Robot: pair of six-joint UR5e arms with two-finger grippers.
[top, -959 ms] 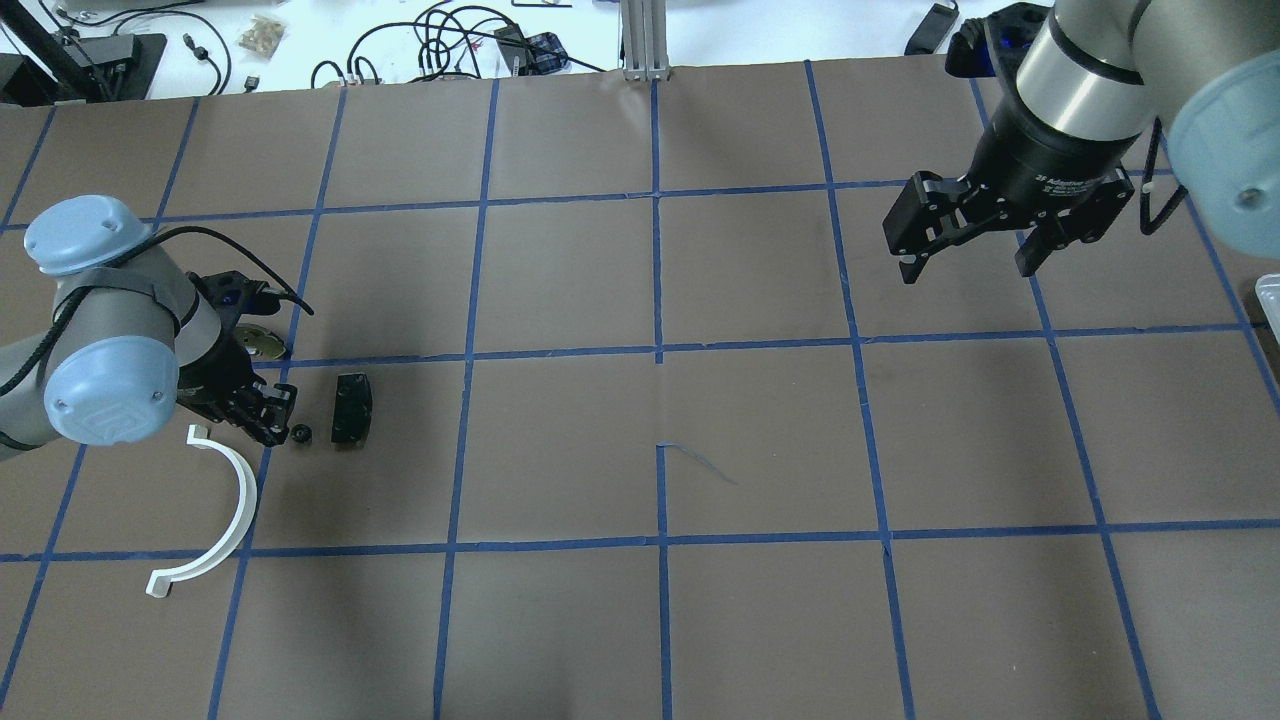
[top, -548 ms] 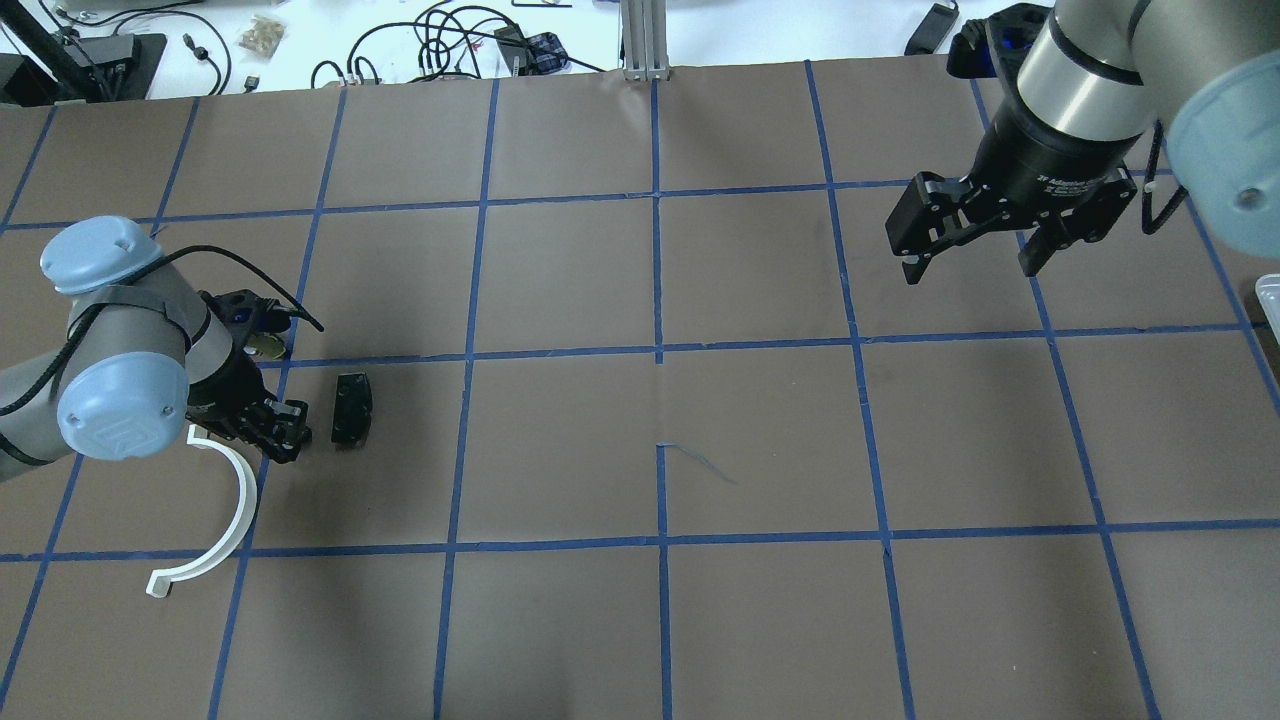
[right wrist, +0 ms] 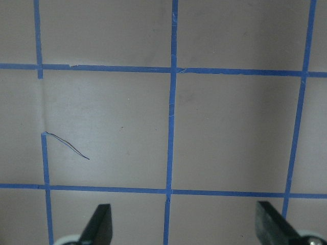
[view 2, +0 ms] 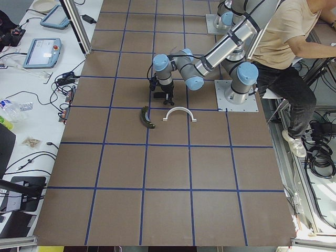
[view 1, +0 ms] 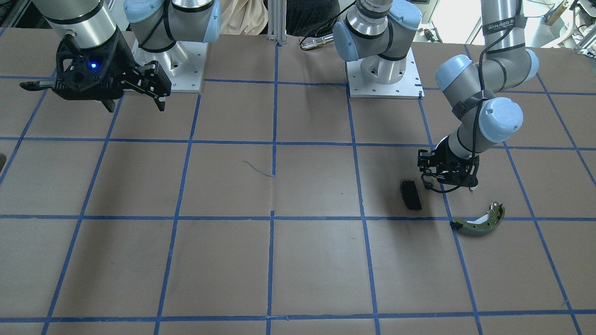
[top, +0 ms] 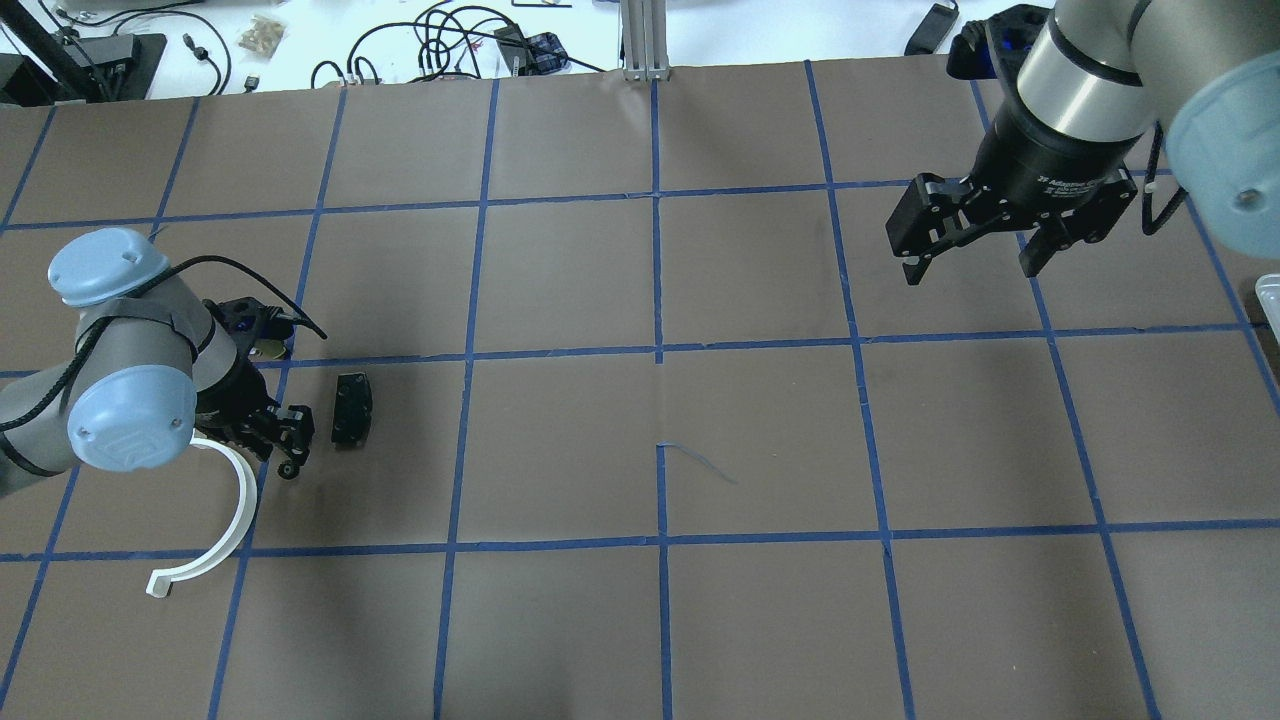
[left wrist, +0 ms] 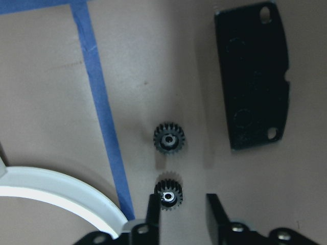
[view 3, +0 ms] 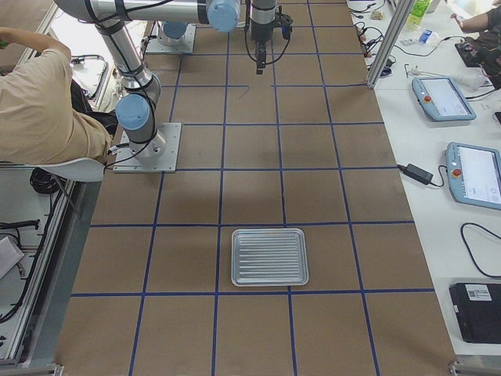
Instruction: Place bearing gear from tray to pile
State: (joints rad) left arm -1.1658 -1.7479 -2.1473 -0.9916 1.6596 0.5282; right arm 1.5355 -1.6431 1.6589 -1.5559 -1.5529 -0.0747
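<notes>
**Item: bearing gear (left wrist: 168, 196), small, black, toothed**
- Position: lies flat on the counter (left wrist: 204, 41) with its bore facing up. It sits inside the gap of the left claw (left wrist: 183, 201), close to the finger on the half-ring side. Whether it touches that finger cannot be told.
- Axis: round, so no long axis to line up with.
- Left claw: fingers spread wider than the gear, gripping nothing.
- Nearer arm: the left, by far.

**Judgement:** the gear looks already set down among the pile. The next move likely calls for a straight lift, since a sideways pull could drag the gear with that finger.

**Outward from the left claw**
- Second gear (left wrist: 168, 138): the same kind, just ahead of the fingertips.
- Blue tape (left wrist: 99, 102): beside the gears.
- White half-ring (left wrist: 61, 186): across the tape.
- Brake pad (left wrist: 254, 76): ahead, on the other side of the gears, long axis along the claw's reach.
- Brake shoe (view 1: 479, 222): olive-green, near the claw but apart from it.

**Far end**
- Right claw (top: 970, 270): spread, holding nothing, raised well apart from the pile.
- Tray (view 3: 269, 256): farther still, beyond the right claw
</notes>
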